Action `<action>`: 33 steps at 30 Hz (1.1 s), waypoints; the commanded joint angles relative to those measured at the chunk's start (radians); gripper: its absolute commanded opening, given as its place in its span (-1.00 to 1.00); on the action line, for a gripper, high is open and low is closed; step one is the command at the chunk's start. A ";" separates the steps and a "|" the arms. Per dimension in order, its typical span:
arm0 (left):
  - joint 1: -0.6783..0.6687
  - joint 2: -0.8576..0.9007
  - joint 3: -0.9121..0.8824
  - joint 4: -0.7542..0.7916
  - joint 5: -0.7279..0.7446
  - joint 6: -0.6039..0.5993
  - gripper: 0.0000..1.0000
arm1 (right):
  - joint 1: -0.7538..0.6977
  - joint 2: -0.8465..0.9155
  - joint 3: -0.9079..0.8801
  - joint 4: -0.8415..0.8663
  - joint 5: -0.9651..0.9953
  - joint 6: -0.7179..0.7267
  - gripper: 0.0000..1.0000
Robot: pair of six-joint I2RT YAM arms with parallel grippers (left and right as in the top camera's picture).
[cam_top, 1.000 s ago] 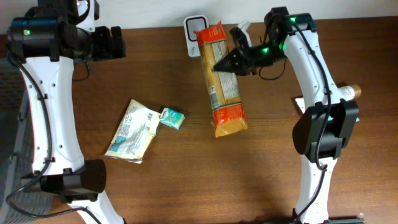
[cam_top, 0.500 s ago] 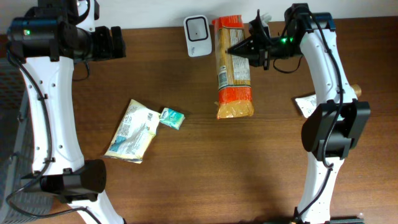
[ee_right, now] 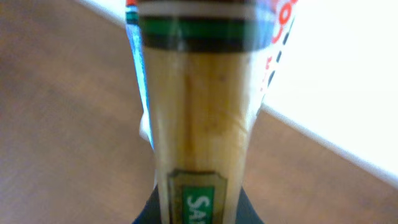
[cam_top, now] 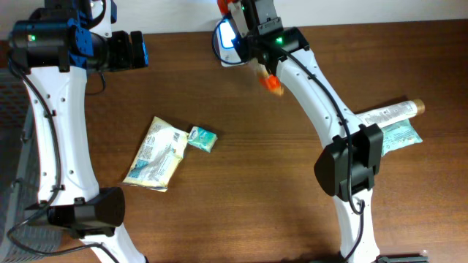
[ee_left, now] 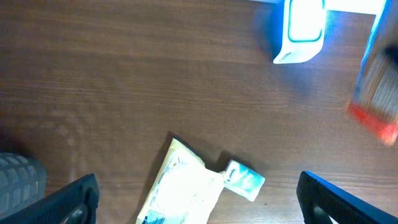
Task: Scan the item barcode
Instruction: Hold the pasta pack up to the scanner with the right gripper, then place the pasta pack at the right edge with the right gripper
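Pasta pack (cam_top: 272, 82) swung across to the scanner (cam_top: 225, 38)

Right arm has crossed from the right side to the far edge since a second ago, taking the pack with it. The scanner face now glows blue.

Nearest, left of centre: a yellow pouch (cam_top: 155, 153) with a small teal packet (cam_top: 202, 139) touching its corner. On the right lie a tube (cam_top: 384, 113) and a teal sachet (cam_top: 402, 135) just beside it.

Farther back, the left gripper (cam_top: 139, 50) hangs with its claw wide apart, holding nothing.

At the far edge, the right gripper (ee_right: 198, 214) is clamped on the pack, held just beside the scanner. Only the pack's orange ends show past the arm from overhead.

Step in hand: presenting the code. The barcode itself isn't visible, so I'd hold the pack steady, printed side square to the window, and rotate slowly if it doesn't read.

Readable text: only "SA" on a green label and "CO" in red in the right wrist view, rest cut off.
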 commanded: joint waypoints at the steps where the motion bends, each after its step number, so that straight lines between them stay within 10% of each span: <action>1: 0.003 -0.006 0.008 0.002 0.001 0.016 0.98 | -0.003 0.021 0.040 0.237 0.102 -0.228 -0.91; 7: 0.003 -0.006 0.008 0.002 0.000 0.016 0.98 | 0.042 0.192 0.040 0.647 0.001 -0.547 -0.92; 26: 0.003 -0.006 0.008 0.002 0.000 0.016 0.98 | 0.066 0.122 0.040 0.604 0.075 -0.693 -0.92; 33: 0.003 -0.006 0.008 0.002 0.001 0.016 0.98 | 0.026 -0.203 0.040 0.138 0.005 -0.207 -0.92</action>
